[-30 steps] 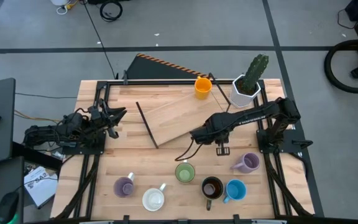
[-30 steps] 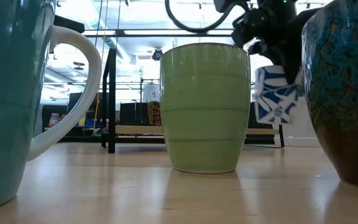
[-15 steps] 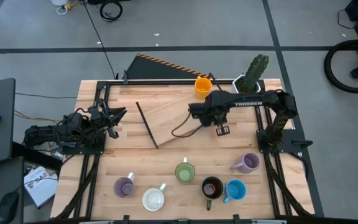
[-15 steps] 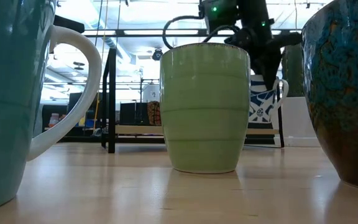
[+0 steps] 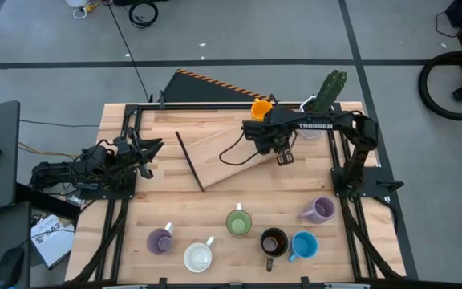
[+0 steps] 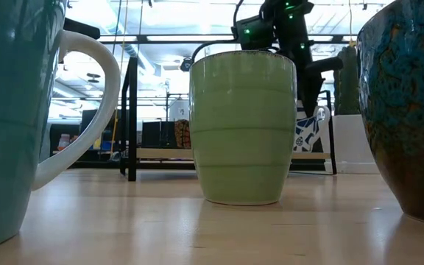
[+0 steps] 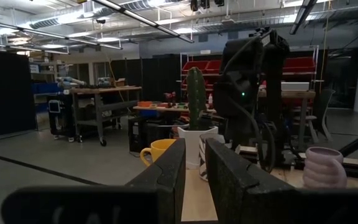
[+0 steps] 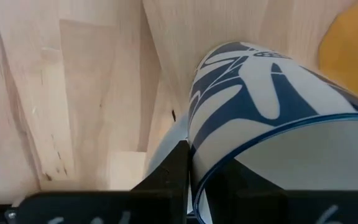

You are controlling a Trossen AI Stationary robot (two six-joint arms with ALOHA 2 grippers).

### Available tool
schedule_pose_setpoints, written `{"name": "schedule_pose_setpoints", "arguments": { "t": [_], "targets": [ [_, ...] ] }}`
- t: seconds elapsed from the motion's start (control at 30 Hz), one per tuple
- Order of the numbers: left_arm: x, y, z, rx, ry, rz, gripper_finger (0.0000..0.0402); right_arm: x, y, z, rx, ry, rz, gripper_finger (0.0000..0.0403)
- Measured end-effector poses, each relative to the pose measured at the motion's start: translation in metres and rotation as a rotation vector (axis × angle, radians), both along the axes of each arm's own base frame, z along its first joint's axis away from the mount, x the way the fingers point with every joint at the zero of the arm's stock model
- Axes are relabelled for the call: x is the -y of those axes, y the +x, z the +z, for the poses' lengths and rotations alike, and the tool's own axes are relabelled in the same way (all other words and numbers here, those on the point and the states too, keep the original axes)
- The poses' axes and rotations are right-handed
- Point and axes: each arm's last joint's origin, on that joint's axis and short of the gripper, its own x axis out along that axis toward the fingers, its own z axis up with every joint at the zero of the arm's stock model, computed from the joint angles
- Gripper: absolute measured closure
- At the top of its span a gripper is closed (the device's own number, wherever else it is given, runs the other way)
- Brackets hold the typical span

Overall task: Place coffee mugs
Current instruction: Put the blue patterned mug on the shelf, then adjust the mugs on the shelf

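My right gripper (image 5: 284, 154) is shut on a white mug with a blue pattern (image 6: 308, 132), over the far part of a slanted wooden board (image 5: 215, 148), beside the orange mug (image 5: 261, 110). On the near table stand a lilac mug (image 5: 160, 241), a white mug (image 5: 199, 257), the green mug (image 5: 238, 222), the dark brown mug (image 5: 273, 241), the blue mug (image 5: 303, 246) and a second lilac mug (image 5: 319, 210). My left gripper (image 5: 155, 148) waits at the table's left, fingers open to a narrow slit. My right gripper (image 8: 201, 163) pinches the patterned mug's rim (image 8: 194, 186), one finger inside the mug and one outside against its wall. The fingers come from above, pointing down. The mug hangs upright below them; whether its base touches the board, I cannot tell.
The white cactus pot (image 5: 315, 122) stands at the far right, close behind my right arm. A dark strip (image 5: 189, 160) edges the board's left side. Bare tabletop lies between the board and the row of mugs near the front edge.
My right gripper has carried the patterned mug from the middle of the table toward the far edge, over the board and close to the orange mug, staying shut on it. The other mugs have kept their places.
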Motion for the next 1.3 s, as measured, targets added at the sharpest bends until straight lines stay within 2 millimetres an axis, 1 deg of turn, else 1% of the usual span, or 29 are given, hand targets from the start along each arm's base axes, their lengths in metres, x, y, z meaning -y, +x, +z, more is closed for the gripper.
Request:
{"name": "schedule_pose_setpoints", "arguments": {
  "t": [0.1,0.4,0.57,0.67,0.83,0.93,1.03,1.13,1.3],
  "targets": [
    [0.000,0.000,0.000,-0.001,0.000,0.000,0.0333,0.004,0.000,0.000,0.006,-0.009,-0.004,0.0351],
    [0.000,0.000,0.000,-0.003,0.000,0.000,0.0333,0.011,0.001,0.000,0.019,-0.073,0.004,0.0303],
    [0.000,0.000,-0.001,-0.006,0.000,0.000,0.0333,0.012,0.002,0.002,0.028,-0.093,-0.015,0.0290],
    [0.000,0.000,-0.001,-0.006,0.001,0.000,0.0333,0.012,0.004,0.010,0.049,-0.102,-0.032,0.0288],
    [0.000,0.000,-0.001,-0.006,0.000,0.000,0.0333,0.010,0.006,0.035,0.095,-0.103,-0.065,0.0288],
    [0.000,0.000,-0.001,-0.006,0.000,0.000,0.0333,0.011,0.009,0.048,0.132,-0.110,-0.040,0.0288],
    [0.000,0.000,-0.001,-0.006,0.000,0.000,0.0333,0.015,0.011,0.056,0.161,-0.114,0.023,0.0282],
    [0.000,0.000,-0.001,-0.005,-0.001,0.000,0.0333,0.025,0.012,0.056,0.176,-0.118,0.088,0.0258],
    [0.000,0.000,-0.001,-0.004,-0.003,-0.001,0.0333,0.049,0.012,0.055,0.214,-0.117,0.137,0.0188]
  ]
}}
